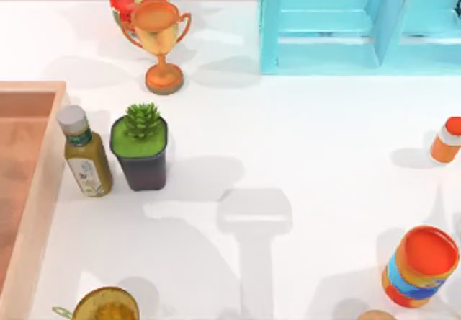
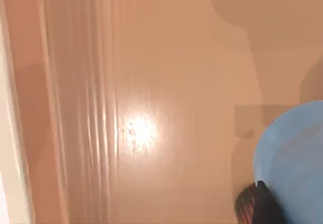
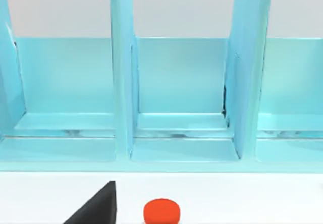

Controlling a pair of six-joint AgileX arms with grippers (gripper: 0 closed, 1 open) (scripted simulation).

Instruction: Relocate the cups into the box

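left gripper: a dark fingertip [image 2: 260, 206] sits against the light blue cup [image 2: 292, 158]; looks like contact, but I can't tell if it's clamped or let go
position: left wrist view has salmon wood under the camera, so the left arm is over the box [image 1: 29, 212], cup low over the floor
key relation: cup directly at the finger, box floor right beneath; my read is that release is all that's left for this cup
box contents: the strip seen from the top is bare wood; the rest runs off the left edge
right gripper: one dark finger [image 3: 98, 206] faces the turquoise cabinet [image 3: 176, 108], small orange-capped bottle [image 3: 161, 211] close by; spread unclear, parked
reddish-brown cup: can't locate
clutter: green bottle [image 1: 85, 154] and potted succulent [image 1: 140, 147] just beside the box wall
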